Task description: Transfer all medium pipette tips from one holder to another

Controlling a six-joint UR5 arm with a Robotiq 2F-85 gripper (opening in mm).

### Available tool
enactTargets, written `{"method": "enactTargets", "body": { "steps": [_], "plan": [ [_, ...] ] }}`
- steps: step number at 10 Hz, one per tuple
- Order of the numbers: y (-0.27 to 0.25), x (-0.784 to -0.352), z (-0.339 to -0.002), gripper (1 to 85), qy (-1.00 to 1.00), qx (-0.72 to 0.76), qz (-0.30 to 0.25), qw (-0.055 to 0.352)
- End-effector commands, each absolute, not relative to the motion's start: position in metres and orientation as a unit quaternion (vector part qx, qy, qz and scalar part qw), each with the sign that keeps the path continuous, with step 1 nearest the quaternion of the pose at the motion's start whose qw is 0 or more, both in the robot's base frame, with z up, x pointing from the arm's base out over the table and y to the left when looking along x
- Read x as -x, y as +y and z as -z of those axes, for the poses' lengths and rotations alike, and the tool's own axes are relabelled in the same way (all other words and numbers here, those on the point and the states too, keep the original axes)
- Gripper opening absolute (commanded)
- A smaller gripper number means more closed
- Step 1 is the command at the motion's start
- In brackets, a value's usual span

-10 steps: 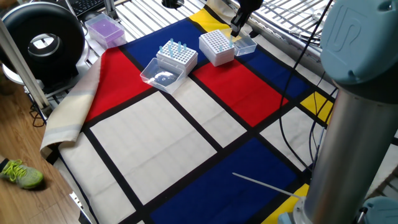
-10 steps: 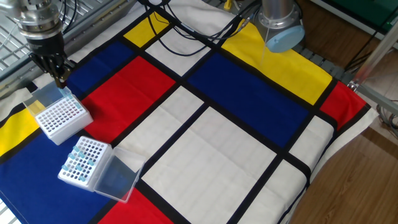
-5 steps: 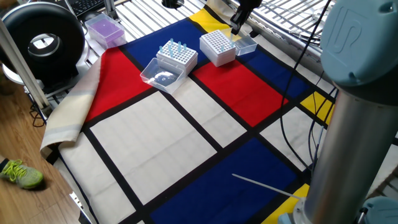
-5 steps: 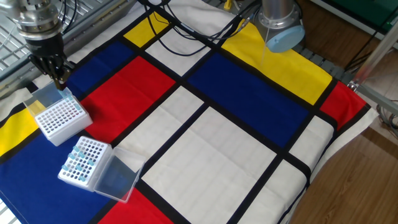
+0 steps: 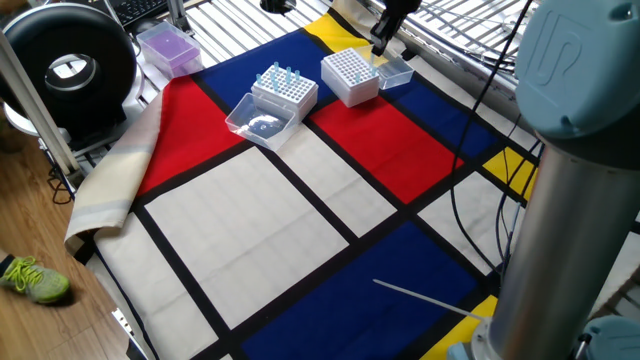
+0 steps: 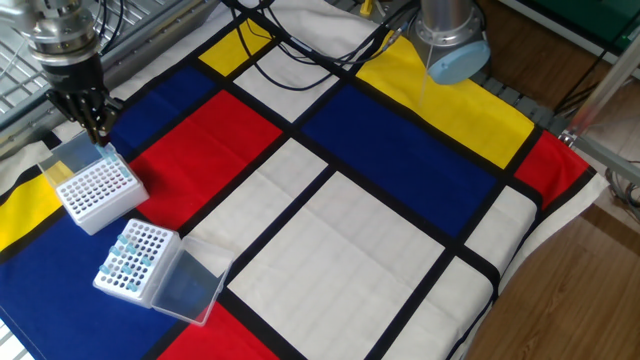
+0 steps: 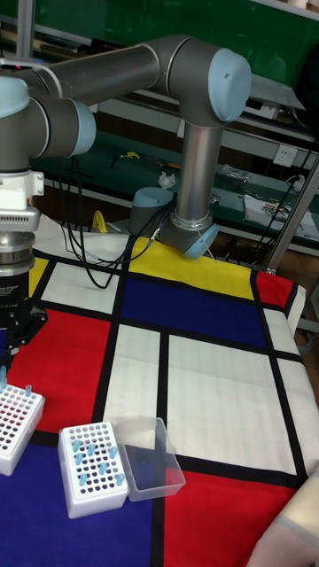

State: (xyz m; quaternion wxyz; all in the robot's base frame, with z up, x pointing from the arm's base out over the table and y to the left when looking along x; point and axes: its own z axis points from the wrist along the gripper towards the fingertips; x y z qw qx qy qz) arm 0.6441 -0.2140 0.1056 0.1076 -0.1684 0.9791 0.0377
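Several medium pipette tips [image 5: 281, 75] stand in a white holder [image 5: 285, 98] with its clear lid [image 5: 259, 121] folded open; the same tips [image 6: 128, 256] and tips [image 7: 92, 458] show in the other views. A second white holder [image 5: 349, 76] stands beside it, also seen as holder [image 6: 96, 189], and one tip [image 7: 27, 389] stands in holder [image 7: 18, 427]. My gripper [image 5: 378, 47] hangs just above this second holder's far side. The gripper [image 6: 97, 129] has its fingers pinched together. At the gripper [image 7: 3, 341], a small blue sliver hangs from the fingertips at the frame edge.
The second holder's clear lid [image 5: 396, 72] lies open behind it. A purple box [image 5: 168, 47] sits at the cloth's far corner by a black round device [image 5: 68, 65]. Cables [image 6: 300, 45] cross the chequered cloth near the arm's base [image 6: 452, 40]. A thin rod [image 5: 425, 297] sticks out from the arm's base above the cloth.
The gripper has stayed at about the same height above the second holder. Both holders and their lids stay where they were.
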Motion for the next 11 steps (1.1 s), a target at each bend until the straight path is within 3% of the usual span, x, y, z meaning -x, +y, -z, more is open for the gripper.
{"method": "enactTargets", "body": {
  "steps": [1,11],
  "plan": [
    [-0.2132,-0.6434,-0.1061,18.7,0.977,0.177,-0.042,0.108],
    [-0.2155,-0.6482,-0.1055,20.3,0.979,0.173,-0.032,0.100]
  ]
}}
